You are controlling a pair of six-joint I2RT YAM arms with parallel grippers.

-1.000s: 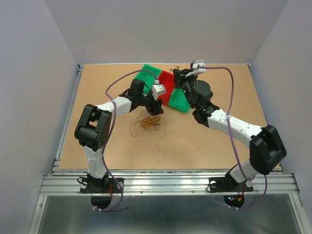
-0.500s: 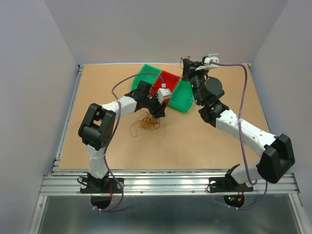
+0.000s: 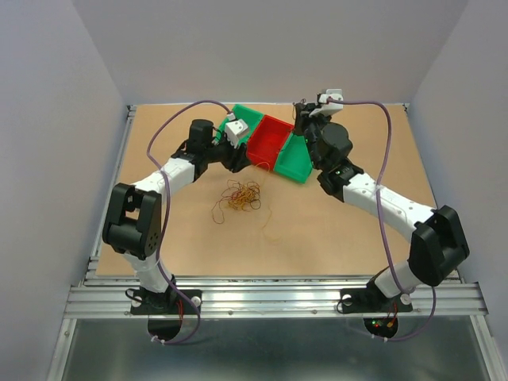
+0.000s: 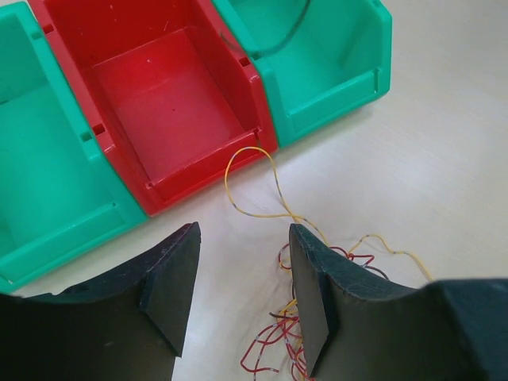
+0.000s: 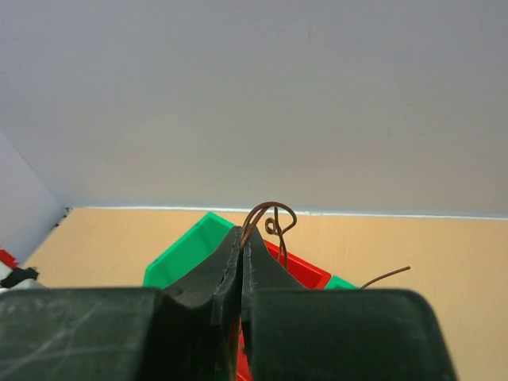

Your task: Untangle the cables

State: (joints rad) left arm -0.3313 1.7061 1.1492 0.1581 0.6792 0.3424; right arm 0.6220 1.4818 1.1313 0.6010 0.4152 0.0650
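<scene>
The cables (image 3: 240,196) lie as a small clump of thin orange-yellow and red strands on the table, in front of the bins. In the left wrist view a yellow strand (image 4: 255,198) loops toward the red bin and red strands (image 4: 270,349) lie by the right finger. My left gripper (image 3: 240,157) (image 4: 242,294) hovers open above the table between clump and bins, nothing between its fingers. My right gripper (image 3: 300,116) (image 5: 241,238) is raised over the bins, shut on a curly dark cable (image 5: 274,218). A dark strand (image 4: 278,44) crosses the right green bin.
Three open bins stand in a diagonal row at the back: a green bin (image 3: 244,119) (image 4: 48,159), a red bin (image 3: 270,141) (image 4: 167,95) and a second green bin (image 3: 294,163) (image 4: 333,71). Thick purple cables (image 3: 381,159) arc off both arms.
My left arm has swung back and left, pulling its gripper off the clump toward the bins. My right gripper stays shut on the dark cable, swinging out above the bins and partly back.
</scene>
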